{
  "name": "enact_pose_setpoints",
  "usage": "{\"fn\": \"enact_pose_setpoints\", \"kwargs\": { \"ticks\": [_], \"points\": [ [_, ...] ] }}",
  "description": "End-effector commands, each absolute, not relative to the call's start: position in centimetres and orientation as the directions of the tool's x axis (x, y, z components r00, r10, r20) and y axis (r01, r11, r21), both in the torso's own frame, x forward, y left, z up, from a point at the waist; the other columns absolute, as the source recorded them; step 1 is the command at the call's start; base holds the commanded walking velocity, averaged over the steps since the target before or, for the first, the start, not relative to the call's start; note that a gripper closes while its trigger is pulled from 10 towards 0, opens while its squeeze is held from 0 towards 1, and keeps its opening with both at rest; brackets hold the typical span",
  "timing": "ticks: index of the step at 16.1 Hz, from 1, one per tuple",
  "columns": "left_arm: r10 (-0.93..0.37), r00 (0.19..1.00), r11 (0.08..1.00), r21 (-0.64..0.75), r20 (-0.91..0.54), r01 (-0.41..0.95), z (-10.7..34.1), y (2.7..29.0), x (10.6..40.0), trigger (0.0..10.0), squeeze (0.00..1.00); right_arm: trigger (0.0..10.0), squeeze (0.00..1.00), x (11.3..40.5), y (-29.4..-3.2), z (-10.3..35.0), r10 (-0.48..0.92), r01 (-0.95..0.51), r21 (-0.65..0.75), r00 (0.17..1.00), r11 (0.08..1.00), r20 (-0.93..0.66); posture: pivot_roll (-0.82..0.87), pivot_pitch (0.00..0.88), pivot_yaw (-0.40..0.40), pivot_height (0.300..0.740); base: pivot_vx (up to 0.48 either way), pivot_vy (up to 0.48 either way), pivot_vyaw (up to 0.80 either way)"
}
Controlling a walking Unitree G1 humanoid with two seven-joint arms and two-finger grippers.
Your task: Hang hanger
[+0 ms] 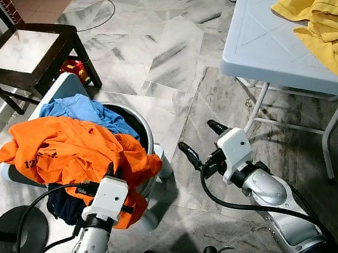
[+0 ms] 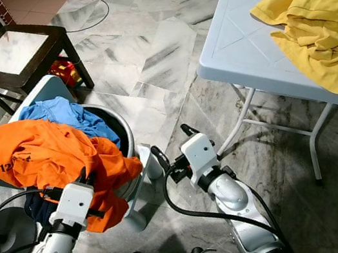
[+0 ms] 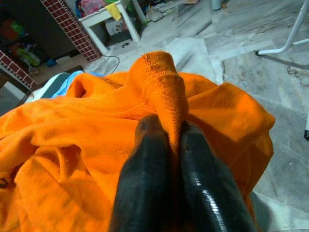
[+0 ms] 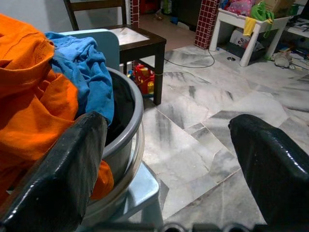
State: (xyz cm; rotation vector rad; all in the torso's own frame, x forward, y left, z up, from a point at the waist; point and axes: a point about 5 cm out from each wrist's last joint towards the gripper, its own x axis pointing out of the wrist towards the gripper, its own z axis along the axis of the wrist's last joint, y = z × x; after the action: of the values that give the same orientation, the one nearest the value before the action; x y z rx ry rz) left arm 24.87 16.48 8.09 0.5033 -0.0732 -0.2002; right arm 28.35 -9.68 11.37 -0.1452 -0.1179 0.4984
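An orange shirt (image 1: 61, 148) is heaped over a grey laundry basin (image 1: 142, 130), on top of a blue garment (image 1: 81, 109) and dark clothes. My left gripper (image 1: 114, 171) is at the shirt's near edge, shut on a raised fold of the orange cloth (image 3: 161, 87). To the right of the basin, my right gripper (image 1: 198, 137) hangs open over the marble floor with nothing between its fingers (image 4: 270, 164). A yellow shirt (image 1: 326, 17) lies crumpled on the white folding table (image 1: 260, 12) at the right.
A dark wooden chair (image 1: 25, 53) stands behind the basin at the left. The basin rests on a pale blue stool (image 4: 140, 193). A black round stand base (image 1: 18, 235) and cables lie on the floor at the near left. The table's legs (image 1: 331, 137) are right of my right arm.
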Motion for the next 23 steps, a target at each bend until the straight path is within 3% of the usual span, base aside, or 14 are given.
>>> {"fn": "enact_pose_setpoints", "kwargs": {
  "ticks": [1,2,3,4,9,10,11,15,23],
  "points": [
    [-0.18,0.984,0.849,0.505,0.007,0.152,7.5,17.2,24.4,10.0,1.0,10.0,0.0,28.2,-9.6,11.0,0.489,-0.473,-0.166,0.87,0.865,0.068,0.09,0.264,-0.059,0.74,0.0,0.0,0.0],
    [-0.177,0.984,0.848,0.509,0.011,0.146,7.5,17.2,24.4,10.0,1.0,10.0,0.0,28.2,-9.6,11.0,0.489,-0.473,-0.166,0.87,0.865,0.068,0.09,0.264,-0.059,0.74,0.0,0.0,0.0],
    [-0.172,0.985,0.852,0.505,0.021,0.138,7.9,17.2,24.8,10.0,0.36,10.0,0.0,28.2,-9.6,11.0,0.49,-0.474,-0.166,0.869,0.865,0.067,0.09,0.264,-0.059,0.74,0.0,0.0,0.0],
    [-0.17,0.985,0.858,0.495,0.028,0.135,8.1,17.2,24.9,10.0,0.0,10.0,0.0,28.2,-9.6,11.0,0.49,-0.474,-0.167,0.869,0.864,0.067,0.09,0.263,-0.06,0.74,0.0,0.0,0.0],
    [-0.17,0.983,0.899,0.419,0.074,0.124,9.5,16.6,25.4,10.0,0.0,10.0,0.0,28.2,-9.7,11.0,0.49,-0.474,-0.168,0.869,0.864,0.067,0.08,0.262,-0.057,0.74,0.0,0.0,0.0],
    [-0.164,0.984,0.919,0.373,0.075,0.125,9.6,16.3,25.6,3.8,0.0,10.0,0.0,28.2,-9.7,11.0,0.488,-0.472,-0.167,0.87,0.866,0.068,0.08,0.263,-0.056,0.74,0.0,0.0,0.0],
    [-0.165,0.983,0.928,0.349,0.076,0.129,9.7,16.1,25.9,0.0,0.0,10.0,0.0,28.1,-9.7,11.0,0.487,-0.471,-0.168,0.871,0.866,0.066,0.08,0.264,-0.058,0.74,0.0,0.0,0.0],
    [-0.144,0.989,0.956,0.263,0.032,0.131,9.4,15.8,26.2,0.0,0.0,10.0,0.0,28.2,-9.8,11.1,0.485,-0.469,-0.171,0.872,0.866,0.067,0.08,0.265,-0.058,0.74,0.0,0.0,0.0],
    [-0.225,0.967,0.952,0.237,0.12,0.192,11.4,14.4,26.9,0.0,0.0,10.0,0.0,28.3,-9.7,11.1,0.482,-0.466,-0.168,0.873,0.869,0.072,0.08,0.259,-0.052,0.74,0.0,0.0,0.0]
  ]
}}
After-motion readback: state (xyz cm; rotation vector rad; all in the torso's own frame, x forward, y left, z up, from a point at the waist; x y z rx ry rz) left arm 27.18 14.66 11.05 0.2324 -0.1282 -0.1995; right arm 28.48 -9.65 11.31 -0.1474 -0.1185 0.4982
